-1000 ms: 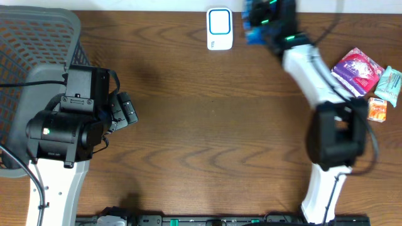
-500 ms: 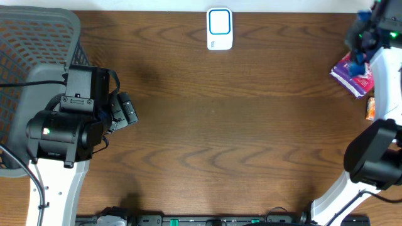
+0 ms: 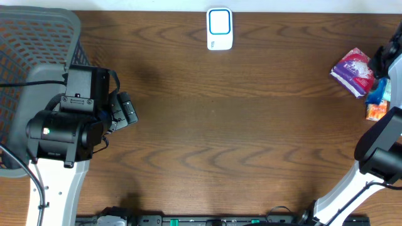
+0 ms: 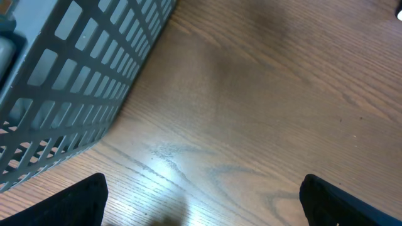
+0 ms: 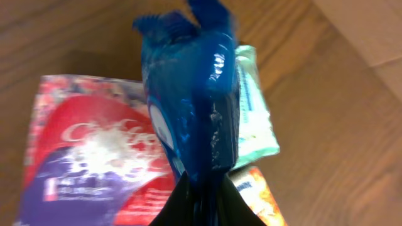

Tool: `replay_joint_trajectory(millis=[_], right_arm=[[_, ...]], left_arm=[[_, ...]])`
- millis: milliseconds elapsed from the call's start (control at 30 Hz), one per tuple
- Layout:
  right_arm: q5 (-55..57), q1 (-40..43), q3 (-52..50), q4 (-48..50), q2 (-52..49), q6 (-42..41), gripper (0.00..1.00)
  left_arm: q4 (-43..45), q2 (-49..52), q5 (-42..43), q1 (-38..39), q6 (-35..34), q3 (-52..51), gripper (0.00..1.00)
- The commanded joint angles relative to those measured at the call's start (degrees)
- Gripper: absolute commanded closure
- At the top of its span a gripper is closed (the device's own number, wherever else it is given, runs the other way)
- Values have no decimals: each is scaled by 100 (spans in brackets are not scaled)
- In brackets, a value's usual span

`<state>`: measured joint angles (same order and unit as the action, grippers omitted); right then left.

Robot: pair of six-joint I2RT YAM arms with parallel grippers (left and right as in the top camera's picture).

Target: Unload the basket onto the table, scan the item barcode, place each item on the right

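Observation:
The item, a shiny blue packet [image 5: 195, 107], hangs pinched at its lower end between the dark fingers of my right gripper [image 5: 204, 201]. From overhead, the right gripper [image 3: 380, 75] is at the table's far right edge with the blue packet [image 3: 375, 95] over a pile of packets. The white scanner with a blue rim [image 3: 219, 28] stands at the back centre, far from it. My left gripper [image 3: 125, 112] stays at the left beside the basket. In the left wrist view the left gripper [image 4: 201, 207] is open over bare wood.
Under the blue packet lie a red and purple packet [image 5: 94, 157] [image 3: 353, 69], a mint green packet [image 5: 254, 107] and an orange packet [image 5: 264, 194] [image 3: 375, 111]. A grey mesh basket [image 3: 31, 37] [image 4: 63, 81] fills the back left corner.
My right arm has swung from beside the scanner at the back centre to the far right, carrying the blue packet over the pile. The left arm has not moved.

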<state>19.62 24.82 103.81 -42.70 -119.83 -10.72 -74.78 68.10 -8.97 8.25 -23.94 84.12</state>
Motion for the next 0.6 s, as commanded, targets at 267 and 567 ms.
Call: replay_joint_trajectory(millis=[267,567], right_arm=[[531,2,26,-284,109,-297,27],[-352,-363,35,-1036,1639,-297,1]], left_arm=[[-22,7,-66,-31,33,52,2],[-22,7,-66,-31,33,52,2]])
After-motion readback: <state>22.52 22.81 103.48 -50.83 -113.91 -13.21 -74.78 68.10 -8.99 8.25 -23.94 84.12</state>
